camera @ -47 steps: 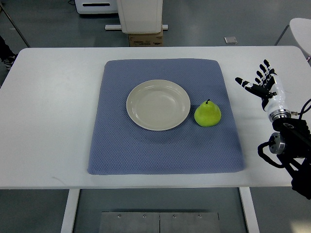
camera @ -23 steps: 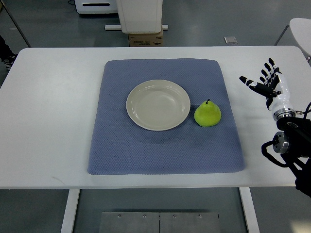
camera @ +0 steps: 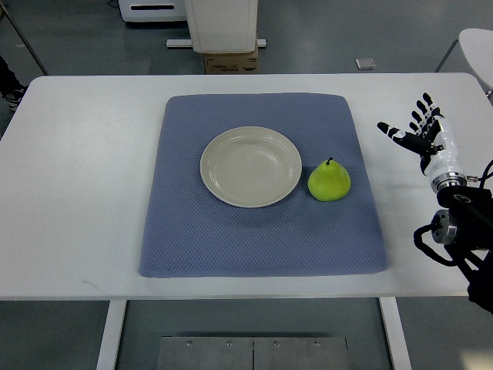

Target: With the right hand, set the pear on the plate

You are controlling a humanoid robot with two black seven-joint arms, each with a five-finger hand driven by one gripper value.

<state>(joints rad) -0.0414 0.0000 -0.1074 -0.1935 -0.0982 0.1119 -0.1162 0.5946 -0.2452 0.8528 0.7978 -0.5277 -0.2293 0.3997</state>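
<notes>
A green pear stands upright on a blue mat, just right of an empty cream plate and close to its rim. My right hand is over the white table well to the right of the pear, off the mat, with its fingers spread and holding nothing. Its arm comes in from the lower right. The left arm is out of view.
The white table surrounds the mat. Beyond the far edge are a white machine base and a cardboard box on the floor. A white round object shows at the upper right edge.
My right hand has barely moved, staying open. The pear and plate have not moved.
</notes>
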